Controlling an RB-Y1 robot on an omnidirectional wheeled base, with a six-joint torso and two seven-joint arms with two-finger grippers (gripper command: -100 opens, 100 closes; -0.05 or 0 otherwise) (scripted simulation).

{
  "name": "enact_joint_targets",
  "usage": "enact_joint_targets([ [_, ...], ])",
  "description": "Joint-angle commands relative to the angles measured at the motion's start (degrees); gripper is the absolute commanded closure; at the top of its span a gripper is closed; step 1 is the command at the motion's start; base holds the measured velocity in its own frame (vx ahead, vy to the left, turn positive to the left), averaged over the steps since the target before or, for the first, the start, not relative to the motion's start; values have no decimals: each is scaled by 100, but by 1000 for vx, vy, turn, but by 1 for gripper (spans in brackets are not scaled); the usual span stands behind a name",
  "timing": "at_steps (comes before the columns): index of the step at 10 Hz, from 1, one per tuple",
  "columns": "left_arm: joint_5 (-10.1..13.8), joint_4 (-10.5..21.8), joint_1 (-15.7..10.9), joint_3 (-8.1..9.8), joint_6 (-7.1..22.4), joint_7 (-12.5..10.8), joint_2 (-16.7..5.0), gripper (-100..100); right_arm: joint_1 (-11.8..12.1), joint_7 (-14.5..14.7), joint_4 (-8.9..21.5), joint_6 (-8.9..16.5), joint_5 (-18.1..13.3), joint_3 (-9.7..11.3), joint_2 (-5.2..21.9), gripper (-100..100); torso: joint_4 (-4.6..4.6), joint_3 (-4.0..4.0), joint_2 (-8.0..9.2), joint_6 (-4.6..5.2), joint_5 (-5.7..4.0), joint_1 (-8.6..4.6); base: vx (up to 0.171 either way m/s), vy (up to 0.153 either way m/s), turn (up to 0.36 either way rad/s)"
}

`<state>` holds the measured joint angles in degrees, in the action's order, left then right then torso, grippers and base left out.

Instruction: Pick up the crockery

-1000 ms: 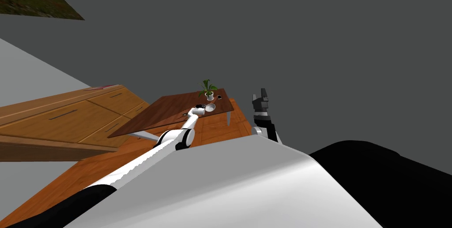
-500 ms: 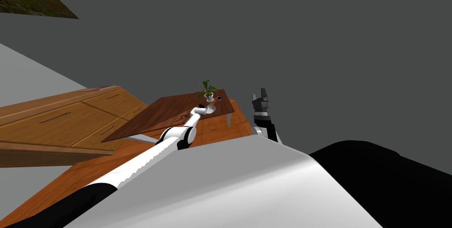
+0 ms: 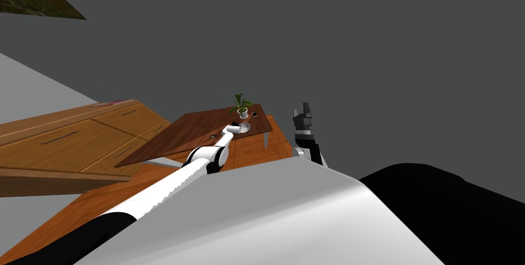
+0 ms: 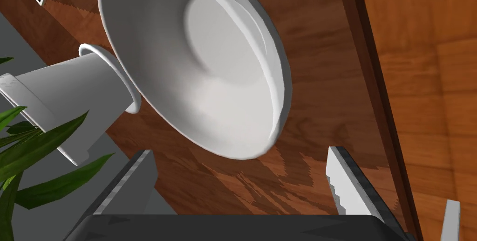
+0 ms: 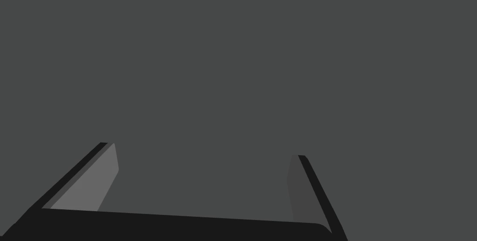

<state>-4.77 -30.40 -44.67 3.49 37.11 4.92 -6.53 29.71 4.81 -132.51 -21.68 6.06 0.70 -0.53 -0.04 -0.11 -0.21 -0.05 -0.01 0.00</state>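
Observation:
A white bowl [image 4: 200, 65] rests on a dark wooden table [image 4: 321, 65], close to the table's edge; in the head view the bowl [image 3: 245, 126] is small at the end of my outstretched left arm. My left gripper [image 4: 240, 170] is open just short of the bowl's rim, with its fingers [image 4: 139, 177] apart and nothing between them. In the head view the left gripper [image 3: 236, 126] sits right beside the bowl. My right gripper [image 3: 303, 113] is raised beside my chest, open and empty, as the right wrist view [image 5: 202, 159] also shows.
A white pot with a green plant [image 4: 56, 98] stands right behind the bowl, touching or nearly touching it. A small black object [image 3: 255, 115] lies further along the table. A light wooden cabinet with drawers [image 3: 77, 139] stands to the left. The floor [image 3: 251, 149] is wood.
My left arm has reached further along the table, bringing the gripper closer to the bowl. The head camera shifted slightly. The right arm has stayed put.

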Motion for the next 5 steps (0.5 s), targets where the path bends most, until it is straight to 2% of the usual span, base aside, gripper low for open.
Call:
enact_joint_targets([
  [1, -16, 286, -138, -12, -24, -37, 13, -100, 0, 0, 0, 0, 0, 0, 0, 0, 0, 0, 0, 0, 0, 0, 52, 4, -1],
  [3, -23, 573, -213, -69, 147, -56, 80, -100, 0, 0, 0, 0, 0, 0, 0, 0, -1, -2, -4, 0, 0, 1, 74, 7, -10],
  [4, -23, 489, -213, -69, 147, -56, 80, -100, 0, 0, 0, 0, 0, 0, 0, 0, -3, -6, -10, -1, 1, 5, 62, 16, 0],
  [5, -23, 573, -213, -69, 147, -56, 80, -100, 0, 0, 0, 0, 0, 0, 0, 0, -2, -4, -6, 0, 1, 6, 22, 4, -2],
])
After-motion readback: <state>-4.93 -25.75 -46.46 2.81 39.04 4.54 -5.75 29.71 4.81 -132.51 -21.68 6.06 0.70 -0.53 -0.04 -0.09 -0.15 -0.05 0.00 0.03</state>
